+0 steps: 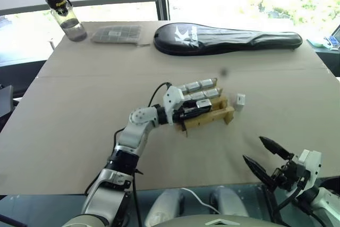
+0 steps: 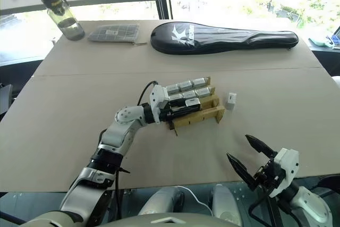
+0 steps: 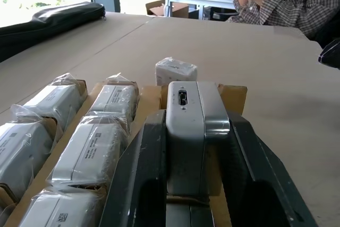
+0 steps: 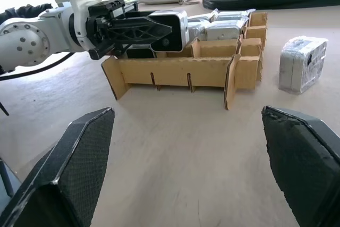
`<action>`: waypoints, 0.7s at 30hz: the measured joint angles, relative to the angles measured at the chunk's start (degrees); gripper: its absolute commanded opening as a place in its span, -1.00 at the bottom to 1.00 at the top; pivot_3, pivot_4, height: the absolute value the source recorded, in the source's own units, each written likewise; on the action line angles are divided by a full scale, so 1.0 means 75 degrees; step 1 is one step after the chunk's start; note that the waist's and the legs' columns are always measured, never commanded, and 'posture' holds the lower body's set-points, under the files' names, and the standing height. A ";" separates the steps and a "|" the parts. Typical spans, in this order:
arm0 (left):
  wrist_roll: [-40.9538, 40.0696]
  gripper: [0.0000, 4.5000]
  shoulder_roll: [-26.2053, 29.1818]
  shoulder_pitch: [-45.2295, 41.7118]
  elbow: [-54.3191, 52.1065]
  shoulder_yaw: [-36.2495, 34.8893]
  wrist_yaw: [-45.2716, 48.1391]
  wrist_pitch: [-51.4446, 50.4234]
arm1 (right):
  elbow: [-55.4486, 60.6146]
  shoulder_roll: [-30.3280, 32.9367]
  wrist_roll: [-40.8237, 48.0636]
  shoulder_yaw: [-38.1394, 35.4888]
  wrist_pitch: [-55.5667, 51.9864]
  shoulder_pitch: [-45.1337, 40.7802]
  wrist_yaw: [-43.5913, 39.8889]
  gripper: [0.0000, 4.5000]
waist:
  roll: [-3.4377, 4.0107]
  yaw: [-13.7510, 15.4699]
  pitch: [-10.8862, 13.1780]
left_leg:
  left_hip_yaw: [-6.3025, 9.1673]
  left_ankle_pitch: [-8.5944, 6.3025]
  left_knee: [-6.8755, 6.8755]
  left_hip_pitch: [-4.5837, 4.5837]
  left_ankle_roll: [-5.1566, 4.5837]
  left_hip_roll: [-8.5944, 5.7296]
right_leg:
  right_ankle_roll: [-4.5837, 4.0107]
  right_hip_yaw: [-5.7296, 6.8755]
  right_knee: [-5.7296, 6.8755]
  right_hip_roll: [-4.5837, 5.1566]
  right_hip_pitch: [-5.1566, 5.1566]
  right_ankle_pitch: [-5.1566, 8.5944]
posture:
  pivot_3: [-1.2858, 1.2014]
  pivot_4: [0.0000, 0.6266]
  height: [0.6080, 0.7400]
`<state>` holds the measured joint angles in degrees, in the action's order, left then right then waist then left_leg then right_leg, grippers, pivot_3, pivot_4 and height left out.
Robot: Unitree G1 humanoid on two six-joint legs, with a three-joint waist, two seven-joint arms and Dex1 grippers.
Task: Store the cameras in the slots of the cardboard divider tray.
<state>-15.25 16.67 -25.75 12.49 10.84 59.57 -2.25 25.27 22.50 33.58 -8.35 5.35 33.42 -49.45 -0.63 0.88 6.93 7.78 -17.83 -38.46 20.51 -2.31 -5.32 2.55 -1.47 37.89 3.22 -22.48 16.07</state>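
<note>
Nearest the head camera, at five o'clock, the right gripper [image 1: 268, 155] hangs spread and empty. At centre, the left gripper [image 1: 197, 108] clamps a camera [image 1: 197, 109] over the cardboard divider tray [image 1: 226, 114]. From the left wrist, a loose camera [image 3: 176, 70] lies beyond at twelve o'clock. Judged step: slotting. Next: lower the held camera into the front row, then release.

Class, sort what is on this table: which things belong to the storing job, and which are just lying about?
Job:
cardboard tray
wrapped cameras in its slots
camera in left end effector
loose camera beside tray

Lying about:
water bottle
grey packet
black racket case
</note>
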 measured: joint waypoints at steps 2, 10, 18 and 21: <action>0.0005 -0.63 -0.0001 0.0001 -0.0002 0.0003 -0.0012 0.0000 | 0.0075 0.0001 0.0027 -0.0001 0.0004 -0.0008 -0.0023 0.96 | 0.0000 0.0000 -0.0001 | 0.0000 0.0000 0.0001 0.0000 0.0000 0.0000 | 0.0000 0.0000 0.0000 0.0000 0.0000 0.0000 | 0.03 -0.52 1.00; 0.0006 -0.63 -0.0010 0.0005 -0.0011 0.0001 -0.0053 -0.0030 | 0.0098 0.0114 0.0086 -0.0129 0.0005 -0.0188 -0.0116 0.96 | 0.0002 0.0005 -0.0008 | 0.0001 0.0000 0.0000 -0.0001 0.0000 0.0000 | 0.0000 0.0001 0.0000 0.0000 0.0001 0.0000 | 0.03 -0.52 1.00; -0.0011 0.32 -0.0005 0.0026 0.0008 -0.0001 -0.0069 -0.0245 | 0.0095 0.0108 0.0086 -0.0137 0.0003 -0.0174 -0.0162 1.00 | 0.0004 0.0004 -0.0009 | 0.0001 0.0000 0.0001 0.0001 0.0000 0.0000 | 0.0000 0.0001 0.0000 0.0000 -0.0001 0.0000 | 0.03 -0.52 1.00; -0.0008 0.87 -0.0001 0.0026 -0.0016 0.0008 -0.0054 -0.0305 | 0.0095 0.0107 0.0086 -0.0137 0.0002 -0.0162 -0.0162 1.00 | 0.0004 0.0003 -0.0009 | 0.0000 0.0000 0.0002 0.0000 0.0000 0.0000 | 0.0000 0.0000 -0.0001 0.0000 0.0000 0.0000 | 0.03 -0.52 1.00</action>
<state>-15.31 16.66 -25.55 12.37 10.90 59.17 -4.54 25.98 23.31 34.23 -9.37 5.37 32.20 -50.67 -0.60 0.91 6.86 7.78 -17.83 -38.45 20.52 -2.31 -5.32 2.55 -1.47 37.88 3.22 -22.48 16.07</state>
